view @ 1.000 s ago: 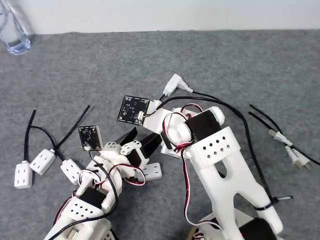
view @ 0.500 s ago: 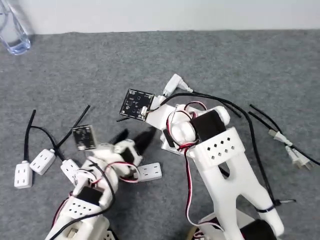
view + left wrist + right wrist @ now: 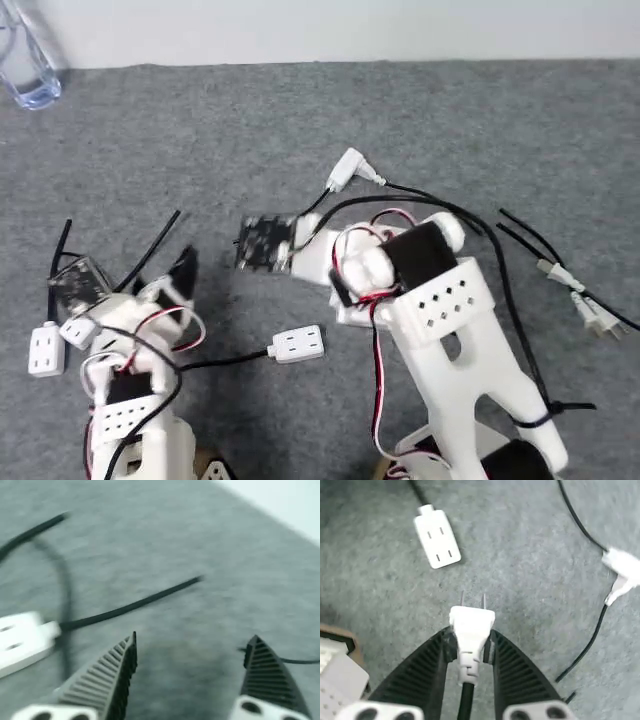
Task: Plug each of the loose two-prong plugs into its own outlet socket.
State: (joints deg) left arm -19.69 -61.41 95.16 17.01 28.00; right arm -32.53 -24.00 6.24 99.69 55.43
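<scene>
Two grippers are working over the grey mat (image 3: 450,120). The right gripper (image 3: 470,642) is clamping a white two-prong plug (image 3: 471,622), its prongs pointing toward a nearby outlet socket (image 3: 438,542). The left gripper (image 3: 192,652) is hovering, fingers spread wide, near a second socket (image 3: 20,640).

White plastic arms, black motors (image 3: 415,248).
Red and black wires (image 3: 377,370) loop over left arm (image 3: 125,415) and right arm (image 3: 450,300), whose shells are perforated; left end effector (image 3: 194,639) and right end effector (image 3: 470,632) have ribbed black fingers (image 3: 420,675).
</scene>
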